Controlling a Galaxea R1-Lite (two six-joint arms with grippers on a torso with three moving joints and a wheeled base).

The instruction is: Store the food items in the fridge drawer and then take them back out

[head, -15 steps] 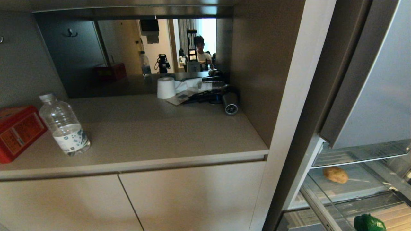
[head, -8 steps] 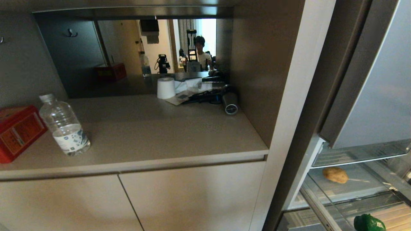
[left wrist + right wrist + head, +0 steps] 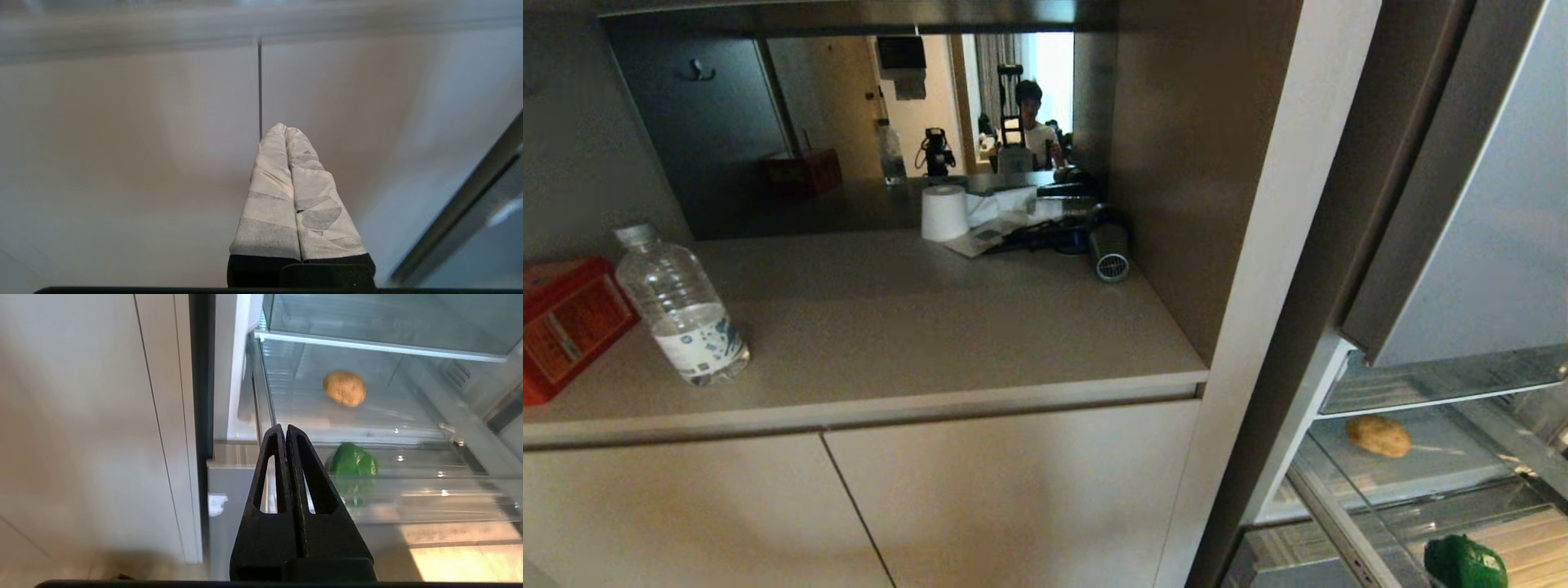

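Both grippers are pressed closed and empty: the right gripper (image 3: 286, 430) points at the fridge, the left gripper (image 3: 284, 128) at the cabinet doors (image 3: 163, 143). Inside the fridge, the potato (image 3: 344, 388) lies in the back of the clear drawer, with the pepper (image 3: 354, 459) in front of it, partly cut off in the head view.

Counter (image 3: 915, 327) left of open fridge: tin box (image 3: 564, 322) at far left, water bottle (image 3: 682, 306) just right of it, paper roll (image 3: 944, 212) and hair dryer (image 3: 1107, 253) at back right. In fridge: potato (image 3: 1378, 434) at back, bell pepper (image 3: 1463, 562) nearer, both in pulled-out fridge drawer (image 3: 408, 486).
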